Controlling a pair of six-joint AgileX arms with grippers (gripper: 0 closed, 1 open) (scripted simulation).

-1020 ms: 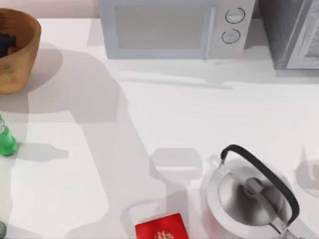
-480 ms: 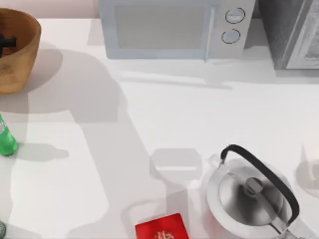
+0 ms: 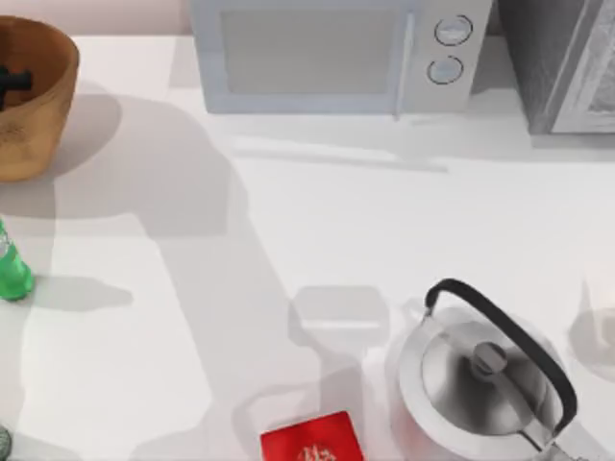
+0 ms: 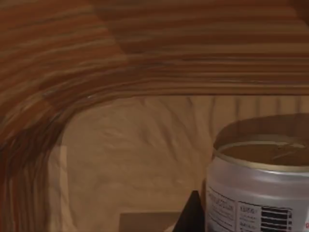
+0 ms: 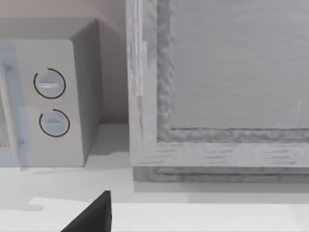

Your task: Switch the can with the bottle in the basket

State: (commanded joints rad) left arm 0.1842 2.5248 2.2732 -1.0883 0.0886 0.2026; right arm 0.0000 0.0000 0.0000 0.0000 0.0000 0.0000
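The brown wooden basket [image 3: 58, 58] stands at the table's far left corner. My left gripper [image 3: 10, 82] reaches down inside it. In the left wrist view the white can [image 4: 260, 193] with its dull gold top stands on the basket floor, ringed by the basket's wall [image 4: 145, 58]. One dark fingertip [image 4: 193, 215] lies against the can's side, and the gripper looks shut on the can. The green bottle [image 3: 10, 269] stands upright on the table in front of the basket, at the left edge. A dark part of my right gripper [image 5: 91, 217] shows only in the right wrist view.
A microwave [image 3: 336, 53] and a grey cabinet [image 3: 567, 62] line the back edge. A steel kettle [image 3: 485, 384] with a black handle stands front right. Beside it a flat red box [image 3: 312, 440] lies at the front edge.
The dark shape of my left gripper inside the basket has grown smaller and shifted slightly. The bottle, kettle and box have not moved.
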